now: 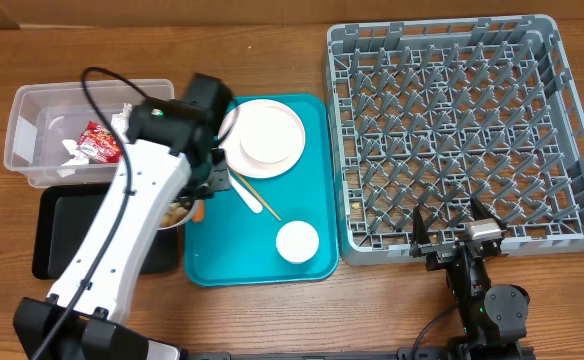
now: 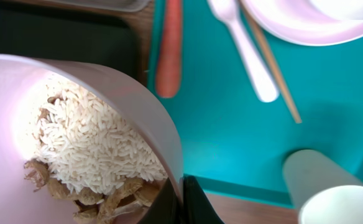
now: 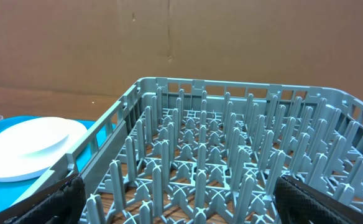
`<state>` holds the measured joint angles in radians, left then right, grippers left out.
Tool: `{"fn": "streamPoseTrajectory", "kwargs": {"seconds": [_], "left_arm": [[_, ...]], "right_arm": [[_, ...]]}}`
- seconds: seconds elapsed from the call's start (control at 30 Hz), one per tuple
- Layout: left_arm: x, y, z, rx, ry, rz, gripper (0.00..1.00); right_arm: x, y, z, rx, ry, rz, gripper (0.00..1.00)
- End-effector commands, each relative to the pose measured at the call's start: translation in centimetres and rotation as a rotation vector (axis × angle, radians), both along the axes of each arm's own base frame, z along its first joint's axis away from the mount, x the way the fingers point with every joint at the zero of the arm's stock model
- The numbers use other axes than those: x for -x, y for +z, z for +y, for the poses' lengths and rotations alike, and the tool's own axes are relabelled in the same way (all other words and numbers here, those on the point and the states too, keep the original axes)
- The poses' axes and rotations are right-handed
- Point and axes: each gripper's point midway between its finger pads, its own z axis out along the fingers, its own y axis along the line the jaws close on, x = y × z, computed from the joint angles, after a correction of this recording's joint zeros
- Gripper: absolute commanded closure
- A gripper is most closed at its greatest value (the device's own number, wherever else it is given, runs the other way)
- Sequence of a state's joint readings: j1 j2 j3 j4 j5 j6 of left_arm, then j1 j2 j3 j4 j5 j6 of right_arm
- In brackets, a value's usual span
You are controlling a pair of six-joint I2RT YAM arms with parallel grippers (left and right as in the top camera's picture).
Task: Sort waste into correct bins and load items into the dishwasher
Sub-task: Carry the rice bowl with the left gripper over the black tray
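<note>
My left gripper [image 2: 183,200] is shut on the rim of a pale-pink bowl [image 2: 7,124], one finger inside and one outside. The bowl holds white rice [image 2: 101,143] and tan nut scraps [image 2: 107,199]. In the overhead view the bowl [image 1: 177,213] sits between the black tray [image 1: 62,235] and the teal tray [image 1: 312,190], mostly hidden under my left arm. An orange carrot [image 2: 168,50], a white fork [image 2: 247,53] and a chopstick [image 2: 275,68] lie on the teal tray. My right gripper [image 1: 450,232] stands open at the front edge of the grey dish rack [image 1: 442,28].
The clear tub [image 1: 27,120] at the left holds a red wrapper [image 1: 100,142] and white paper [image 1: 73,153]. A white plate [image 1: 264,137] and a small white cup [image 1: 297,241] stand on the teal tray. The rack's pegs [image 3: 231,124] fill the right wrist view.
</note>
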<state>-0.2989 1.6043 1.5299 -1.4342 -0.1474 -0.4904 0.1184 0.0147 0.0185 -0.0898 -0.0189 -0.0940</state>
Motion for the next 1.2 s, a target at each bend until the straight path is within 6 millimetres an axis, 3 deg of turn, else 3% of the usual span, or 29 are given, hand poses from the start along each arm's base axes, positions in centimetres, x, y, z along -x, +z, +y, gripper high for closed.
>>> {"fn": "streamPoseTrajectory", "kwargs": {"seconds": [0.0,0.3,0.53,0.7,0.8,1.17], "left_arm": [[-0.3,1.3,3.0,-0.037,-0.014,-0.016,0.96],[-0.6,1.4,8.6,-0.058,0.172,-0.024,0.96],[-1.1,1.6,10.9,-0.1,0.199,-0.05,0.96],[-2.2,1.6,10.0,-0.063,0.032,-0.062,0.96],[-2.4,1.6,9.7,-0.045,0.016,-0.07,0.96],[-3.7,2.0,6.2,0.233,-0.151,-0.142,0.96]], "right_arm": [[0.0,-0.2,-0.1,0.004,-0.004,-0.006,0.0],[0.0,-0.2,-0.1,0.004,-0.004,-0.006,0.0],[0.0,-0.2,-0.1,0.004,-0.004,-0.006,0.0],[0.0,-0.2,-0.1,0.004,-0.005,-0.006,0.0],[0.0,-0.2,-0.1,0.004,-0.004,-0.006,0.0],[0.0,-0.2,-0.1,0.004,-0.004,-0.006,0.0]]}}
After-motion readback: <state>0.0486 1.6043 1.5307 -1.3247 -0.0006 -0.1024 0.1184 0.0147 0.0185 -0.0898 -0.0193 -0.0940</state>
